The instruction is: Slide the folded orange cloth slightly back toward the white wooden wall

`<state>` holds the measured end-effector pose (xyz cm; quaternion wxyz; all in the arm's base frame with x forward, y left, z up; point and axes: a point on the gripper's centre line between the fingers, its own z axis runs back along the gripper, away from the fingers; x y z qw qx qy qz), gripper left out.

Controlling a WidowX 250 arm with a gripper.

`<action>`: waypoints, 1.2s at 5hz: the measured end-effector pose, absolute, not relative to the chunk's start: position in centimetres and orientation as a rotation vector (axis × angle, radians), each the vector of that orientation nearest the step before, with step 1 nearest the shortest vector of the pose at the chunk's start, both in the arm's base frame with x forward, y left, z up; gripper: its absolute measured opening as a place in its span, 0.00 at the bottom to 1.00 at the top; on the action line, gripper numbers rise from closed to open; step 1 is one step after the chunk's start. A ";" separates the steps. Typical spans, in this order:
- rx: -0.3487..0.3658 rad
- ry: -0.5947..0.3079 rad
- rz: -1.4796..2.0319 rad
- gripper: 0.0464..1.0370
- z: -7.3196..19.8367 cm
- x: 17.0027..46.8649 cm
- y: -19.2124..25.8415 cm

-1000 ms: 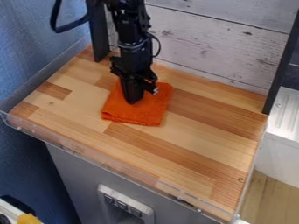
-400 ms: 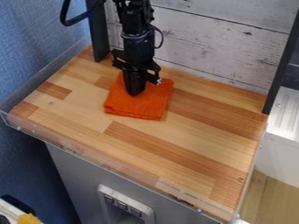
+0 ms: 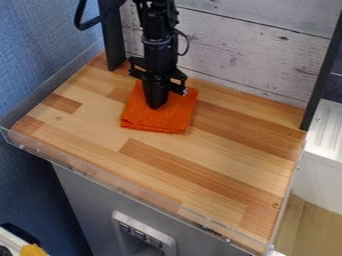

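The black gripper (image 3: 156, 106) points down onto the middle of a folded orange cloth (image 3: 175, 118), its tip touching or just over the fabric. Lying flat, the cloth is on the wooden counter (image 3: 220, 160), in its back left part. The arm hangs from the top edge and hides the cloth's upper middle. Whether cloth is pinched at the tip cannot be made out.
Behind the counter stands a whitewashed plank wall (image 3: 247, 50), with a black post (image 3: 112, 37) at the back left and another at the right. A clear low rim (image 3: 120, 186) runs along the front edge. A white sink unit is at the right.
The gripper has moved slightly back toward the wall and a little to the right. The orange cloth has slid the same way with it.
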<state>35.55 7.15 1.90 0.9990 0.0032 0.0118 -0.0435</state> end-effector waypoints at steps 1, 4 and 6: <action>0.019 0.012 -0.065 0.01 2.2 36.0 7.0; 0.016 0.024 -0.007 0.19 2.3 35.9 6.2; -0.002 0.003 0.001 0.75 6.8 35.0 5.7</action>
